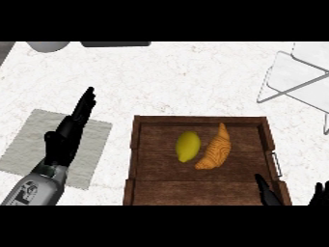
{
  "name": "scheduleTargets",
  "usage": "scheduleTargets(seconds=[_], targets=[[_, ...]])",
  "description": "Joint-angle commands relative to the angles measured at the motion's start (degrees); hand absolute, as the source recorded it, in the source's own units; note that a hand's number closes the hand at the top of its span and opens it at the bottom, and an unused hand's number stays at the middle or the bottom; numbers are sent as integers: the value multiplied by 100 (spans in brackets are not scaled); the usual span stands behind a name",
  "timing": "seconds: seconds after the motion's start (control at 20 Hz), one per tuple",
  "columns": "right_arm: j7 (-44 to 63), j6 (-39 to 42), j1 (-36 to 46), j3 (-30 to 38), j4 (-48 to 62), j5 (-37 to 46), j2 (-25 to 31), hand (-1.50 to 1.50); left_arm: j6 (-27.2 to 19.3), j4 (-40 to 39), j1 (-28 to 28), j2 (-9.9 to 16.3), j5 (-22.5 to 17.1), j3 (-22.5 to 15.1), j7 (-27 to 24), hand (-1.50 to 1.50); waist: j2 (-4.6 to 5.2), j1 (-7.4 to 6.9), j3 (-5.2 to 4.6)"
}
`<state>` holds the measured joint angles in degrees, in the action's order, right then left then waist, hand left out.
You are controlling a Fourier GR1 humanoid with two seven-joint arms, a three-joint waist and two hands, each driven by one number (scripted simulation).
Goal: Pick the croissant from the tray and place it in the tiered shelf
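Nearest, at the lower right edge, the right hand shows only as dark fingertips pointing up, with its thumb standing apart over the near right corner of the tray; the fingers look straight and spread, holding nothing. Just up and to the left of that thumb, inside the wooden tray, lies the croissant, a golden crescent set lengthwise with its narrow tip pointing away. A yellow lemon rests just beside it on its left, close but not clearly touching. Well to the left, the left hand comes in on a grey forearm, its fingers straight and pressed together, pointing away and slightly right, gripping nothing. Under it lies a pale grey cloth on the white counter. Farther off, beyond the right hand and past the tray's far right corner, stands the white wire shelf, well apart from the croissant. At the far edge sit a grey rounded object and a dark flat one.
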<state>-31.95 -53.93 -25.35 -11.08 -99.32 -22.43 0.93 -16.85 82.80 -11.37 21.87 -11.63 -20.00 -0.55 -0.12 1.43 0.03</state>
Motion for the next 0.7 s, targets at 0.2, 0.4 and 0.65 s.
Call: scheduleTargets(seconds=[0.2, 0.4, 0.65], targets=[[2055, -1412, -784, -1624, -1588, 1363, 1321, -150, 203, 121, -14, -49, 64, 33, 102, 0, 41, -207, -30], [3069, -1173, -1091, -1854, -1513, 1747, 2432, -150, 132, 37, 14, -214, 194, -90, -38, 0, 72, -330, -42], [4447, -1096, -1108, -2032, -1675, 2231, 3563, -150, 240, -173, -301, -226, 232, -47, -21, 0, 151, -435, -63]])
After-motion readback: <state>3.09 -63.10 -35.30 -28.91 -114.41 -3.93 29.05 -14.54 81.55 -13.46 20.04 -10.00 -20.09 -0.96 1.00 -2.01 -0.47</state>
